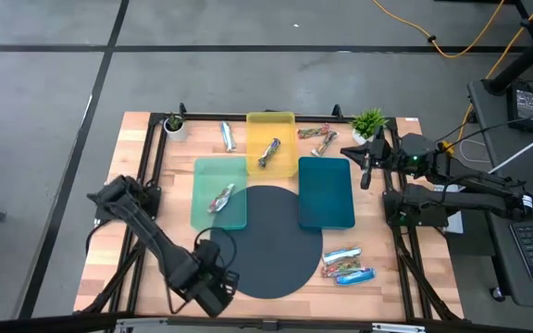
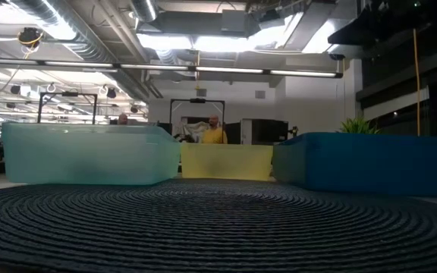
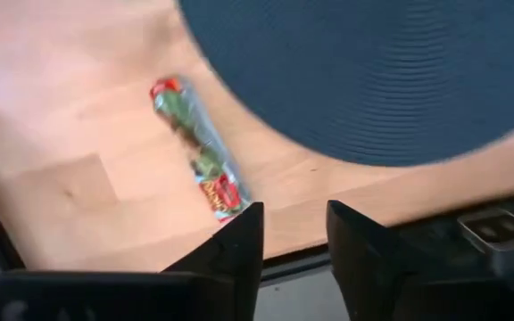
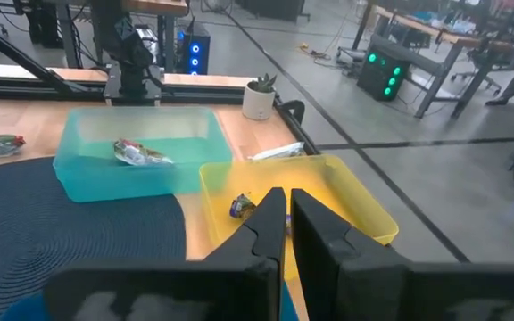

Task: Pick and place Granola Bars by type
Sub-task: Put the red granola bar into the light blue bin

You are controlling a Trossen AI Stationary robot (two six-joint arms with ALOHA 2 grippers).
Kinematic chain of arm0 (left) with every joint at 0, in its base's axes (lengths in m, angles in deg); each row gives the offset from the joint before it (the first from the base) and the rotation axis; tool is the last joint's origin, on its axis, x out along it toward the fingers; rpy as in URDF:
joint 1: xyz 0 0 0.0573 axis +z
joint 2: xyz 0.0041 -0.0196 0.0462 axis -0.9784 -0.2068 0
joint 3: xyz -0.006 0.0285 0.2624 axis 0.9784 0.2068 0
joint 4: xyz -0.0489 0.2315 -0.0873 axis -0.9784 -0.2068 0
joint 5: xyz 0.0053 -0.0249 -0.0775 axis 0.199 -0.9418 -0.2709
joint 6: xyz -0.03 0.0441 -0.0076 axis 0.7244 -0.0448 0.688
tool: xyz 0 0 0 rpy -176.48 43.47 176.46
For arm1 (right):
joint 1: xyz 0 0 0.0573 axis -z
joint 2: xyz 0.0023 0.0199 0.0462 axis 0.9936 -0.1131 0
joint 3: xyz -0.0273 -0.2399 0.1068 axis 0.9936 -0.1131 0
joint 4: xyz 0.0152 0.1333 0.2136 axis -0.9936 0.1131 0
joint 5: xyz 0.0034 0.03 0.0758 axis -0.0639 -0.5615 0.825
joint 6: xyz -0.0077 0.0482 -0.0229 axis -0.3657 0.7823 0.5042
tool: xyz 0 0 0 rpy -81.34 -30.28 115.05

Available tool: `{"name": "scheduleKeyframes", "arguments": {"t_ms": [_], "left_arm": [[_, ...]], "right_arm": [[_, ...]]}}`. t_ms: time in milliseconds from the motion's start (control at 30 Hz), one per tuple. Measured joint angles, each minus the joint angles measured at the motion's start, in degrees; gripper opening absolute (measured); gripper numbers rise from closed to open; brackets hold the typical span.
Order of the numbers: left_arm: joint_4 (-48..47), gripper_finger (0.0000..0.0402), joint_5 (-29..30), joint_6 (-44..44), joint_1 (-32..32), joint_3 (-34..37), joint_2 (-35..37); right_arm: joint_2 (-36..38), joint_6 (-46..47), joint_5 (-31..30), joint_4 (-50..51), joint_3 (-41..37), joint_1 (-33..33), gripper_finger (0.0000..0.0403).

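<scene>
Left wrist view is showing you one bar (image 3: 199, 147) lying on the bare wood just beside the edge of the dark round mat (image 3: 373, 71); its wrapper is red at both ends and green in the middle, crinkled and shiny. Your left gripper (image 3: 293, 236) is hanging above it with a narrow gap between the fingers, holding nothing.

From above, you are seeing a silver bar (image 1: 221, 198) lying in the light green tray (image 1: 218, 218) and a brown-gold bar (image 1: 269, 153) lying slanted in the yellow tray (image 1: 270, 168). The blue tray (image 1: 326, 192) is holding no bar. Another silver bar (image 1: 228, 136) is resting on the table (image 1: 137, 166) between a small plant (image 1: 173, 123) and the yellow tray. Two red-multicoloured bars (image 1: 317, 138) are lying near the second plant (image 1: 369, 121). Two blue-white bars (image 1: 346, 265) are lying side by side on the wood, just beside the mat's right edge.

Your right gripper (image 4: 288, 218) is waiting above the table's far right corner, with its fingers nearly together and empty.
</scene>
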Motion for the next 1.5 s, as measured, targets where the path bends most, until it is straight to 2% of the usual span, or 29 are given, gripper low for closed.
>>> {"name": "scheduleKeyframes", "arguments": {"t_ms": [200,333,467,633,767,967,1233,1500], "left_arm": [[1.83,0.0184,-7.09,2.9,0.07,0.0,-4.81],[2.75,0.0223,-8.46,3.88,0.04,0.0,-7.13],[2.69,0.0244,-8.45,3.9,0.07,0.0,-9.17],[2.68,0.0246,-8.99,3.81,0.07,0.0,-12.22],[3.08,0.0246,-11.89,3.57,-0.24,0.39,-14.25],[11.45,0.0246,-15.67,6.44,-2.28,6.1,-14.48],[13.72,0.0246,-15.54,6.56,-3.04,11.34,-13.97],[20.89,0.0245,-14.44,6.54,-2.64,15.88,-12.84]], "right_arm": [[0.02,-2.64,0.04,-0.46,0.0,0.02,0.0026],[0.02,-2.87,0.04,-0.44,0.0,0.0,0.0026],[0.0,-2.87,0.04,-0.44,0.0,0.0,0.0026],[0.0,-2.88,0.05,-0.45,0.0,0.01,0.0026],[0.0,-2.87,0.09,-0.44,0.0,0.0,0.0026],[0.0,-2.87,0.09,-0.44,0.0,0.02,0.0026],[0.0,-2.18,0.09,-0.63,0.0,0.0,0.0026],[0.0,-0.97,0.09,-1.25,0.0,0.0,0.0026]]}}
